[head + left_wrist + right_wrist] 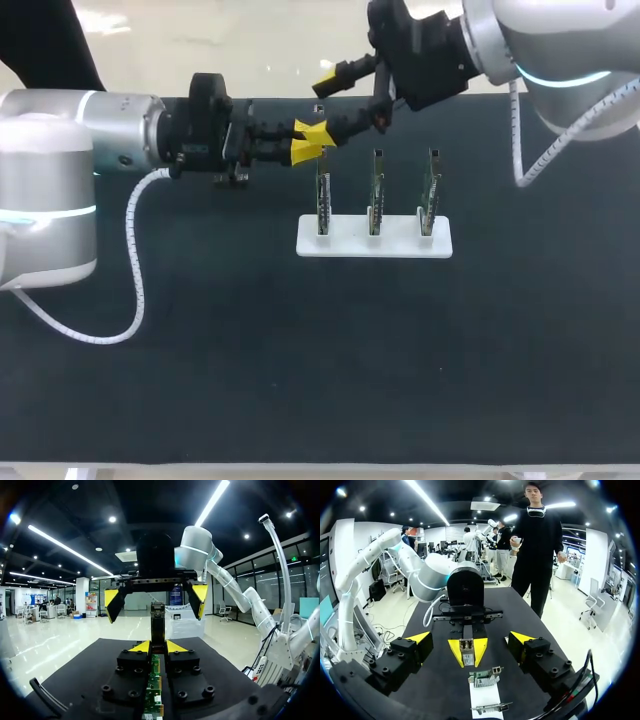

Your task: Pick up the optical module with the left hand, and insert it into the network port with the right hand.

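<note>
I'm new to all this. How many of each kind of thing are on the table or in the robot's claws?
circuit boards: 3
white stand: 1
optical module: 1
grippers, left gripper and right gripper: 2
Total: 7

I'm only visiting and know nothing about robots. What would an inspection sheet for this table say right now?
surface: black table top.
job's things: optical module held over one end of a white stand that carries three upright circuit boards.
clutter: nothing seen.
grippers: left gripper has its fingers shut on the module; right gripper faces it, fingers open and wide of the module.
cables: a white coiled cable hangs from the left arm, and another from the right arm.
surroundings: an office with people, desks and chairs.
</note>
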Robot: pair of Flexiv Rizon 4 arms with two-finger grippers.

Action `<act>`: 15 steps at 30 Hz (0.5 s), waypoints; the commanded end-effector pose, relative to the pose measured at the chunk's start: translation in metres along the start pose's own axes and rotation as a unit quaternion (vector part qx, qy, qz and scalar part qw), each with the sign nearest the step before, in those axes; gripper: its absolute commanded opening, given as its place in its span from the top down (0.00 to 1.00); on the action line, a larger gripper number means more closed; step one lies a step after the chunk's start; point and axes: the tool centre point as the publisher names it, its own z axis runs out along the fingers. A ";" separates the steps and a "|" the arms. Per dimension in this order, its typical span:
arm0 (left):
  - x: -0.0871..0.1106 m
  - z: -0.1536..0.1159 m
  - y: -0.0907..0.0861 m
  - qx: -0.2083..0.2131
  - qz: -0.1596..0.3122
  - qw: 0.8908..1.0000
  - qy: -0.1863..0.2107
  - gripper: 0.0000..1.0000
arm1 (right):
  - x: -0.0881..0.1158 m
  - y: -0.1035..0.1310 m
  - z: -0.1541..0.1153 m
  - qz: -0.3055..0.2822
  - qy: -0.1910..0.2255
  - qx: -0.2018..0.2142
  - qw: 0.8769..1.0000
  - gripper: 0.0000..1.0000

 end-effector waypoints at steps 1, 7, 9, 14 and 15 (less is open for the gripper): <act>0.000 0.000 -0.002 -0.003 0.001 1.000 0.000 1.00 | 0.000 0.005 -0.004 0.000 0.001 0.002 1.000 0.00; 0.000 0.000 -0.002 -0.003 0.001 1.000 0.000 1.00 | -0.004 0.007 -0.006 0.002 0.007 0.003 1.000 0.50; 0.000 0.000 -0.002 -0.003 0.001 1.000 0.000 1.00 | -0.004 0.007 -0.006 0.003 0.007 0.004 1.000 0.56; 0.000 0.000 -0.002 -0.003 0.001 1.000 0.000 1.00 | -0.005 0.009 -0.006 0.002 0.010 0.006 1.000 0.58; 0.000 0.000 -0.002 -0.003 0.001 1.000 0.000 1.00 | -0.005 0.010 -0.005 0.002 0.010 0.007 1.000 0.58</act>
